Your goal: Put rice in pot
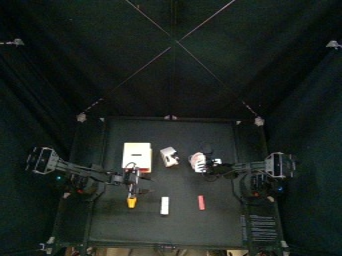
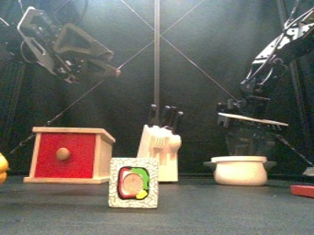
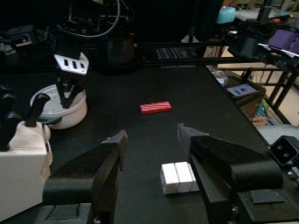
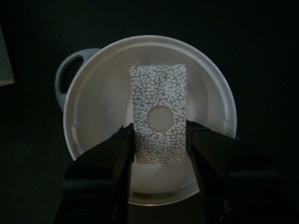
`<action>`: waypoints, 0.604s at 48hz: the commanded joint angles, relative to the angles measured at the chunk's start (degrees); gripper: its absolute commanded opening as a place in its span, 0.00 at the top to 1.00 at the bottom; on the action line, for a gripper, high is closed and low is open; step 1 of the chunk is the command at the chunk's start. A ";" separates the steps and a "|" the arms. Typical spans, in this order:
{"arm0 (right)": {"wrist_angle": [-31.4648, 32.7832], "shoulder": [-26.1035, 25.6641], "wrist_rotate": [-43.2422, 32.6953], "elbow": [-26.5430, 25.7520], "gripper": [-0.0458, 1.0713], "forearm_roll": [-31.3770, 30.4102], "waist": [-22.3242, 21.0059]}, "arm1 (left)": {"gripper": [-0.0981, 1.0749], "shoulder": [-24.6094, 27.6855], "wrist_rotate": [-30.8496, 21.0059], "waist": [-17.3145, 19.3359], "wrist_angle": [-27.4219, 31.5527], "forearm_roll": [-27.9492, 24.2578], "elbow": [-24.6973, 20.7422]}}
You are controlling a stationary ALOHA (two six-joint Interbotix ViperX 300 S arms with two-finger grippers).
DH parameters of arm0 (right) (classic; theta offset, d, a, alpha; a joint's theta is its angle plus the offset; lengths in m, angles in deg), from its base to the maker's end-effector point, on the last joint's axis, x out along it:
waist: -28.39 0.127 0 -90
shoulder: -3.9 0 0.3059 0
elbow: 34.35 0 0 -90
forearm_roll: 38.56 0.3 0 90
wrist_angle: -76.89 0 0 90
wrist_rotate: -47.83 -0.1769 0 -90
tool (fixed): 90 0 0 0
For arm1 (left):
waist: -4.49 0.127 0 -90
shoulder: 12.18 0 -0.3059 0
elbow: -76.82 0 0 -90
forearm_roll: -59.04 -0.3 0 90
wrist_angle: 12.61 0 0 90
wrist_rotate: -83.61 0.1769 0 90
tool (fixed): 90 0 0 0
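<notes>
Down in the pot [image 4: 100, 114], the right gripper [image 4: 160, 131] has the rice [image 4: 158, 87], a pale speckled slab. Its jaws are set wide and pinch the slab's two long sides. In the front view the rice [image 2: 255, 118] is hidden below the pot's rim [image 2: 240, 162], already inside.

The left gripper [image 3: 151, 133] is parked well away from the pot, fingers spread, empty, above the slim white bar [image 3: 177, 175]. The red bar [image 3: 156, 107] lies right of that bar, in front of the pot. Neither is relevant.

My read is that transport is done and the release is pending.

Suggestions for the drop:
- The slab looks about half as long as the pot's mouth is wide, but keep it centred. Off-centre, one end could catch the pot's wall.
- Open from here; the slab is already below the rim.
- Keep the jaws off the pot's handle side; the pot looks light and could tip.
- Open fully, then lift straight up.
</notes>
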 commanded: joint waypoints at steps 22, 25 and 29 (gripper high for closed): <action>-0.09 -0.53 -0.18 -0.97 0.20 -0.26 -0.26 | 0.18 0.00 0.09 0.09 -0.53 0.00 -1.05; -0.09 -0.44 -0.18 -0.97 0.16 -0.18 -0.26 | 0.18 0.00 0.09 0.09 -0.53 0.09 -1.05; 0.00 -0.35 -0.18 -0.97 0.13 -0.18 -0.26 | 0.18 0.00 0.09 0.09 -0.53 0.09 -1.05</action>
